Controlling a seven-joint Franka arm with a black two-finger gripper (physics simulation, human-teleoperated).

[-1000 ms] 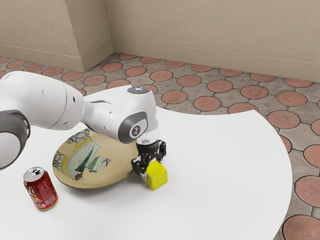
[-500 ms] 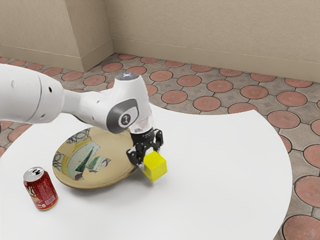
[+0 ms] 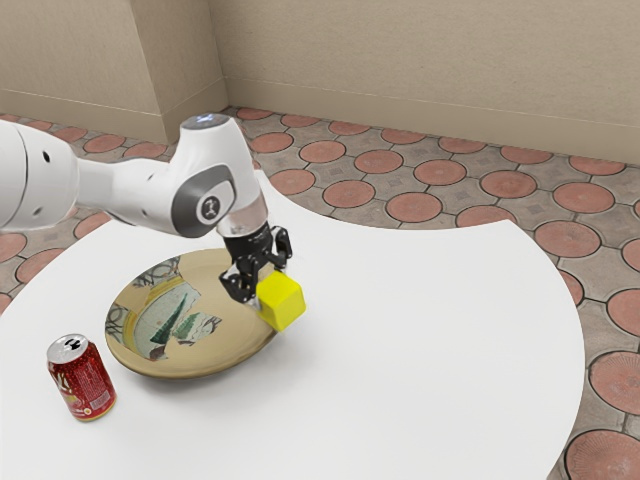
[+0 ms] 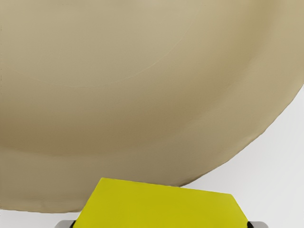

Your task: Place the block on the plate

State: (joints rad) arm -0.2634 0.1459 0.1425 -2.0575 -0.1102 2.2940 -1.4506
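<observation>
Since the earlier frames, the gripper (image 3: 267,284) and the yellow block (image 3: 281,303) have moved together toward the exterior view's left and higher in it, so that the block, which was beside the plate (image 3: 235,325), now overlaps the plate's rim in that view; the plate and the can (image 3: 82,380) lie where they did. The fingers are closed on the block, one against each of two opposite sides, and in the wrist view small parts of them show at its two side edges. The block is held up off the table (image 3: 430,340), tilted a little, at the plate's edge on the exterior view's right; it is not resting on the plate. In the wrist view the block's face covers a stretch of the rim, with the plain tan inside of the plate spreading beyond it and white tabletop past the rim's curve. How high the block is above the rim I cannot tell. The plate lies on the table, its patterned part, with green shapes and a yellow band, toward the exterior view's left. Near the plate on that side, apart from it, the red can stands upright with its silver top up. The white arm (image 3: 125,195) comes in from the exterior view's left, above the plate. Past the table's curved edge are the floor (image 3: 415,207) of round reddish tiles set in grey and a beige wall (image 3: 430,60).
</observation>
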